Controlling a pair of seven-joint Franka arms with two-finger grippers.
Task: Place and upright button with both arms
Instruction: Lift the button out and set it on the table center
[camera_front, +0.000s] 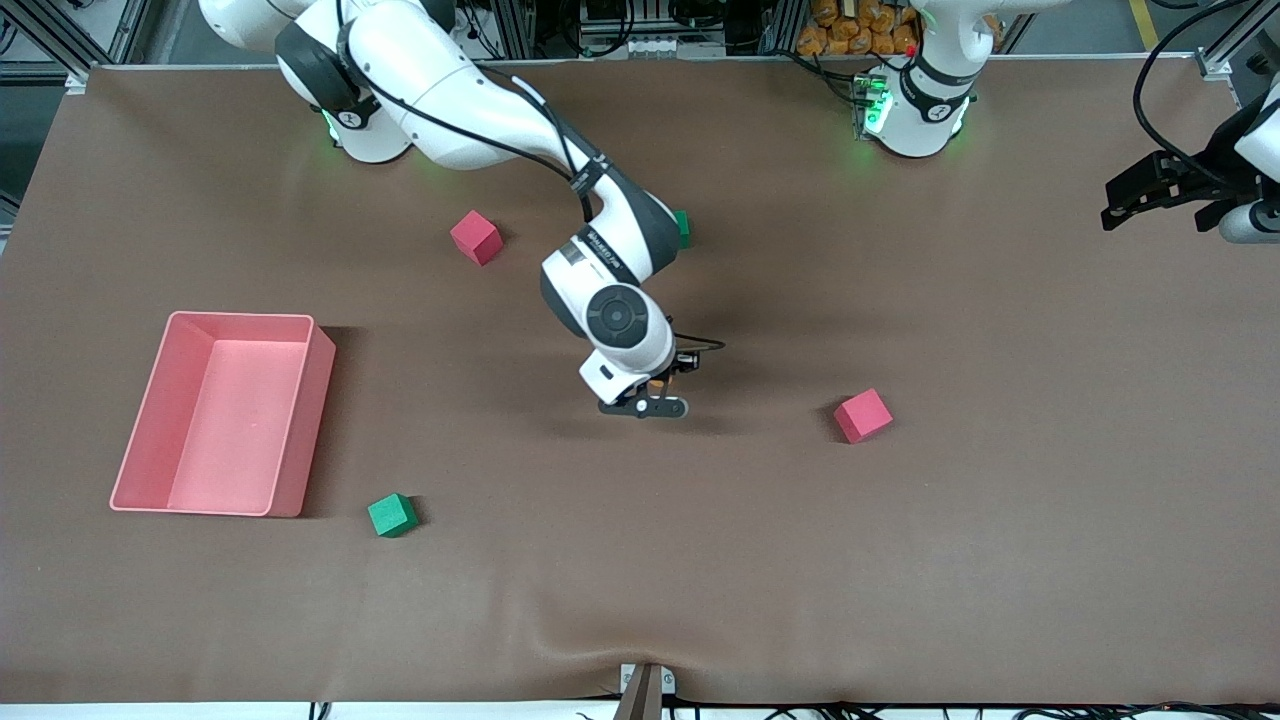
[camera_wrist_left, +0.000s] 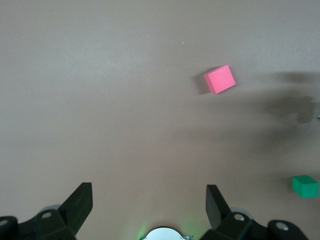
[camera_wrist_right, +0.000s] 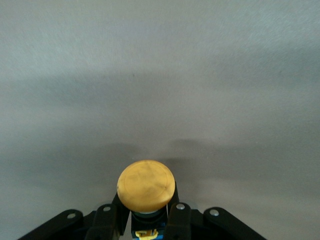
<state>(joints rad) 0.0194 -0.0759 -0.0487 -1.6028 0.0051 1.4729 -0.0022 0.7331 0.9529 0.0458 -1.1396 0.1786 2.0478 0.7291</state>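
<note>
Lowest in the front view, a green cube (camera_front: 392, 515) sits left of centre, just beside the lower right corner of the pink bin (camera_front: 135, 455), which fills the left-middle of the frame. A little higher, a pink cube (camera_front: 863, 415) lies right of centre on the brown table (camera_front: 1000, 560).

At mid-frame the right gripper (camera_front: 655, 395) hangs low over the table, its arm coming down from the base at the upper left. Its fingers (camera_wrist_right: 177, 217) are closed narrowly on the button (camera_wrist_right: 146, 185): in the right wrist view the round orange cap fills the lower centre, with the black-and-blue body clamped between the jaws and the cap facing toward the wrist camera.

Higher up, a second pink cube (camera_front: 475, 237) lies left of centre, and a second green cube (camera_front: 682, 228) peeks out beside the right arm's forearm.

At the right edge of the upper frame, the left gripper (camera_front: 1150, 190) waits in the air, fingers (camera_wrist_left: 80, 205) spread wide and holding nothing.
</note>
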